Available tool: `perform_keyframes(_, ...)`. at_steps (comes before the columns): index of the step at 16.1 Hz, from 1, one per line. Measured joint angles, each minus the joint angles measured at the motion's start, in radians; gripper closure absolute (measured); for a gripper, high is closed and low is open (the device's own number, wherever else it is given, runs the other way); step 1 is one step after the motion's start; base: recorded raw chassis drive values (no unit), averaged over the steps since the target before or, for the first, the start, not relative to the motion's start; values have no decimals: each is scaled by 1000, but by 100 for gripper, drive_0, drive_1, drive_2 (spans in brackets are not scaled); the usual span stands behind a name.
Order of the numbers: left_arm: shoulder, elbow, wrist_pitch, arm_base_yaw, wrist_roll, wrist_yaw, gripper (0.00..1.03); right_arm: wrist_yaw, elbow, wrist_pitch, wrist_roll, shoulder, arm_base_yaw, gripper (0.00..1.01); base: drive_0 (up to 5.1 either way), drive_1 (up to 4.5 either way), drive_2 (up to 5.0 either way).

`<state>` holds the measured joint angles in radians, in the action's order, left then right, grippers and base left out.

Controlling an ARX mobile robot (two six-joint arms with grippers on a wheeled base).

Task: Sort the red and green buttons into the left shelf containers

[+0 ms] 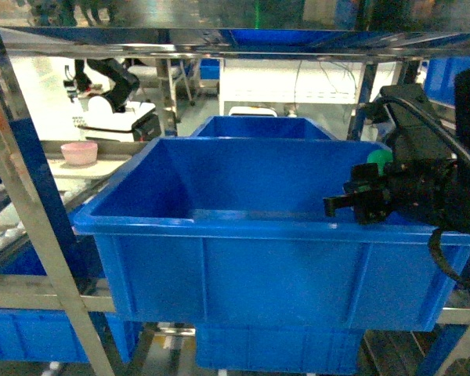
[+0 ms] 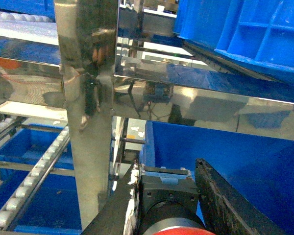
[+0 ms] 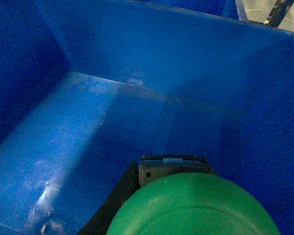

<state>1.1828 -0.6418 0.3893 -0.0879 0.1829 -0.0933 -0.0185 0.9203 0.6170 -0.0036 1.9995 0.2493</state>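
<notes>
Green and glossy, the domed cap of the green button (image 3: 196, 208) fills the bottom of the right wrist view, with its grey block body showing just above it between dark fingers. From the head view the right hand (image 1: 359, 200) is clenched on that button at about three o'clock, over the right rim of the big front bin (image 1: 243, 266); the green cap peeks out just above the black fingers. Beneath it lies the smooth, scuffed blue plastic floor of the bin, with slanting walls meeting at soft corners.

Over on the other side, the left hand (image 2: 169, 196) grasps the red button (image 2: 179, 229): a sliver of red cap sits at six o'clock in the left wrist view, its grey body pinched between two worn black fingers. Around it stand polished steel shelf posts (image 2: 88, 98) and white roller tracks (image 2: 34, 178).

Two bright blue bins share this shelf level, the second bin (image 1: 262, 127) at twelve o'clock behind the first, both thick-rimmed, the front one ribbed on its side. One small pink bowl (image 1: 79, 153) rests at ten o'clock.
</notes>
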Motion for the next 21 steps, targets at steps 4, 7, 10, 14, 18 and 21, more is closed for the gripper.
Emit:
perform_keyframes(4,0,0,0,0,0,0,74,16,141,-99,3,80,8,73,0,0,0)
perform_keyframes(7,0,0,0,0,0,0,74,32,271,-224,14,150,23,73,0,0,0)
perform_keyframes(10,0,0,0,0,0,0,74,28,435,-435,93,225,27,73,0,0,0)
perform_keyframes(14,0,0,0,0,0,0,74,44,532,-593,177,257,43,62,0,0,0)
perform_keyframes(18,0,0,1,0,0,0,74,76,454,-440,184,248,44,20,0,0,0)
perform_keyframes(21,0,0,1,0,0,0,74,145,303,-231,154,196,43,4,0,0,0)
